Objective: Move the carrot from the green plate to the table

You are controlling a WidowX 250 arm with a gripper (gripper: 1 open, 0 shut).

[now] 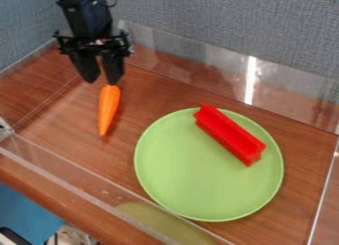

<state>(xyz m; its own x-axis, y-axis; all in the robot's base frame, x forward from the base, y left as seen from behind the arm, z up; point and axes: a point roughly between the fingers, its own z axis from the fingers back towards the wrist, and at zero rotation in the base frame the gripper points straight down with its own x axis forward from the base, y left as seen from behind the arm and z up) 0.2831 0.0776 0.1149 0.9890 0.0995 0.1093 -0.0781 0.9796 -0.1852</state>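
While the carrot [107, 111] was seen on the table [166, 86], only a clean withdrawal was judged to be needed

Because the carrot was found lying on the bare wood, well apart from the green plate [181, 187], the move named in the task was judged to be all but complete. Its tapered end was pointed toward the near side of the table, and its thick end was set toward the gripper [103, 77]. On the plate, only the red block [229, 135] was carried, and no handling of it was asked for by the task.

The step in hand was taken to be the clearing of the arm from the carrot. For the next move, a straight lift was called for, with the fingers kept apart until the thick end was safely passed. If the arm were swung sideways too soon, the carrot could be nudged or rolled by a fingertip. No second grasp was judged to be required.

The jaws were seen standing close together, with a narrow gap left between the two dark fingers. Nothing was held by them. The carrot's top was partly covered by one finger in the picture, and because the fingertips were dark and somewhat blurred, it could not fairly be told whether that finger was in light contact with the carrot or was merely placed above or behind it.
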